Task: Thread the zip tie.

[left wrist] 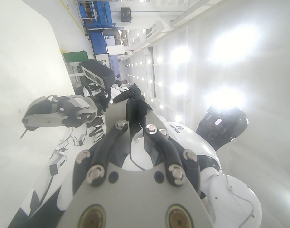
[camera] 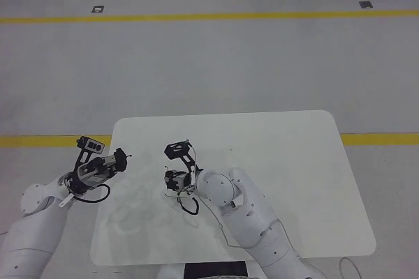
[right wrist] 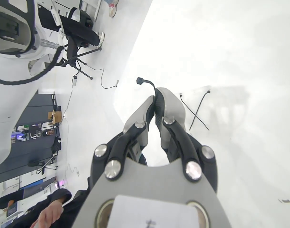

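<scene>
Toward table [camera: 279, 209] 9 o'clock edge, right gripper [right wrist: 155, 105] clenched on zip tie [right wrist: 140, 81]. Head end juts past fingertips, long axis roughly along fingers, then bends sideways. Rest of strap hidden between pads. Left gripper [left wrist: 135, 100] at its 9 o'clock, fingers pressed together, contents hard to make out. Two loose ties [right wrist: 195, 113] lie crossed on table.

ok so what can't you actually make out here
- left wrist view: whether the left gripper pinches anything; its dark pads merge together, with glare behind.
- right wrist view: the held zip tie beyond its head, hidden between the shut right gripper fingers.
- top view: the two loose zip ties on the table, too thin to find.
</scene>
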